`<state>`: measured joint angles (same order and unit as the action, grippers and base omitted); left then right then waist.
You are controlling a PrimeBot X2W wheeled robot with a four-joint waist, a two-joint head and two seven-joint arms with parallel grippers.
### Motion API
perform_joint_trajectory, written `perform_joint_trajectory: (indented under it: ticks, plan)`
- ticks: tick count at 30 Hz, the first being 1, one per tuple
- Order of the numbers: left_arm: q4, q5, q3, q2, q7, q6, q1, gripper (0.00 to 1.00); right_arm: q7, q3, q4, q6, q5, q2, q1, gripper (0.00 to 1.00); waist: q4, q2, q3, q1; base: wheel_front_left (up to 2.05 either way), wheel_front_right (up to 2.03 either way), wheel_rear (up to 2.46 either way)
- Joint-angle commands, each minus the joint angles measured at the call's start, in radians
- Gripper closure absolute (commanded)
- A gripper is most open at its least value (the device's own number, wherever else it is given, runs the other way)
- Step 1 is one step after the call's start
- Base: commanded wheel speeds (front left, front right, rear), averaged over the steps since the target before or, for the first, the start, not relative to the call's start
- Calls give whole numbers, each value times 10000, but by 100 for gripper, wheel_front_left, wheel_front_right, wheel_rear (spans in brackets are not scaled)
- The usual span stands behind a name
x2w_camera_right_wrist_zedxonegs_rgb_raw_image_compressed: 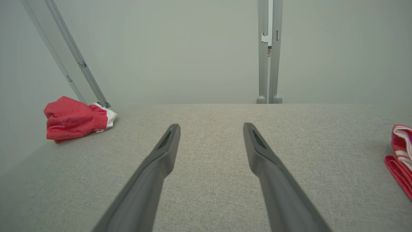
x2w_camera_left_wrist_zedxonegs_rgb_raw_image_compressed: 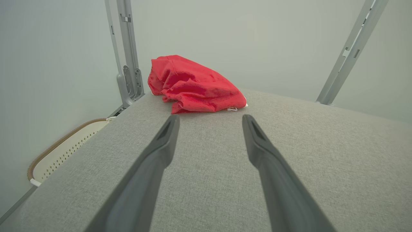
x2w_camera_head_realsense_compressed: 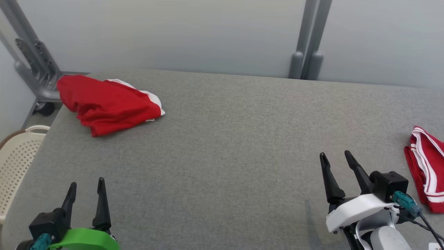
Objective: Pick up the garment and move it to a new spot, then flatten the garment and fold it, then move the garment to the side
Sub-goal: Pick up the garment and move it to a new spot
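Head view, left arm: the left gripper (x2w_camera_head_realsense_compressed: pixel 87 182) is in the lower left of the frame, low over the grey table (x2w_camera_head_realsense_compressed: pixel 225 139), fingers pointing up the frame.
Head view, right arm: the right gripper (x2w_camera_head_realsense_compressed: pixel 335 153) is in the lower right, fingers leaning a little to the left.
Head view, room: the middle of the table is bare. A pale basket (x2w_camera_head_realsense_compressed: pixel 17 163) stands beside the table's left edge, and grey posts (x2w_camera_head_realsense_compressed: pixel 308 52) stand behind its far edge.
Head view, fingers: both pairs are spread wide, holding nothing.
Head view, task thing: the red garment (x2w_camera_head_realsense_compressed: pixel 107 106) lies crumpled in the upper left, near the far left corner of the table. A striped red cloth (x2w_camera_head_realsense_compressed: pixel 426 166) lies at the right edge, just beside the right gripper.
Left wrist view: the two fingers (x2w_camera_left_wrist_zedxonegs_rgb_raw_image_compressed: pixel 154 161) stand wide apart over bare fabric and touch nothing. The red garment (x2w_camera_left_wrist_zedxonegs_rgb_raw_image_compressed: pixel 193 87) is straight ahead of them, apart from the tips.
Right wrist view: the fingers (x2w_camera_right_wrist_zedxonegs_rgb_raw_image_compressed: pixel 273 174) are also wide apart and hold nothing. The red garment (x2w_camera_right_wrist_zedxonegs_rgb_raw_image_compressed: pixel 74 117) is far at the left, and the striped red cloth (x2w_camera_right_wrist_zedxonegs_rgb_raw_image_compressed: pixel 400 154) is at the right edge.
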<state>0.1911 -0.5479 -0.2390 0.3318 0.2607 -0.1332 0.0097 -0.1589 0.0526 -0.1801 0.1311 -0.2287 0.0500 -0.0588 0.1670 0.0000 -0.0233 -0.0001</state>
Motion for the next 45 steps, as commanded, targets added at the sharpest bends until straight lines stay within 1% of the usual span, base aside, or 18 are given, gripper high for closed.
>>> perform_joint_trajectory:
  ticks: [1, 9, 11, 14, 22, 27, 31, 36, 37, 42, 44, 45]
  plan:
    - [-65, 12, 24, 88, -1, -54, 97, 0, 31, 2, 103, -8, 77, 14, 106, 0, 1046, 0, -74, 1, 0, 0, 0]
    - [-304, 98, -97, 162, -124, -146, 287, 0, 48, 74, 169, -8, -107, 15, 158, 0, 3020, 0, -157, 1, 0, 0, 0]
    - [-368, 73, -61, 173, -146, -219, 411, 0, 48, 180, 141, -8, -161, 16, 119, 0, 3345, 0, -138, 1, 0, 0, 0]
    - [-534, -24, 124, 152, -93, -362, 627, 0, 124, 424, 84, -7, -130, 18, -199, 0, 3478, 0, 16, 1, 0, 0, 0]
    - [-966, -6, 357, 118, -34, -548, 963, 0, 8, 675, -259, -7, -166, 26, -541, 0, 3565, 0, 172, 1, 0, 0, 0]
    - [-1078, 29, 235, 114, -98, -498, 845, 0, -73, 553, -355, -7, -153, 26, -544, 0, 3530, 0, 183, 1, 0, 0, 0]
    - [-1161, -44, 120, 173, -277, -323, 503, 0, -139, 374, -317, -7, -72, 24, -413, 0, 3482, 0, 183, 1, 0, 0, 0]
    - [-1266, 235, -29, 624, -693, -80, -372, 0, -92, 187, -128, -7, 43, 19, -328, 0, 3302, 0, 271, 1, 0, 0, 0]
    - [-1266, 235, -29, 624, -693, -80, -372, 0, -92, 187, -128, -7, 43, 19, -328, 0, 3302, 0, 271, 1, 0, 0, 0]
    - [-1397, 372, 15, 1214, -1305, 281, -1963, 0, 88, 73, 250, -7, 355, 27, -593, 0, 2835, 0, 738, 1, 0, 0, 0]
    - [-1377, 262, 2, 1374, -1679, 492, -2703, 0, 182, 30, 419, -7, 481, 24, -733, 0, 2630, 0, 982, 1, 0, 0, 0]
    - [-1195, 162, 15, 1597, -2110, 746, -3511, 0, 282, 8, 608, -7, 630, 26, -907, 0, 2400, 0, 1271, 1, 0, 0, 0]
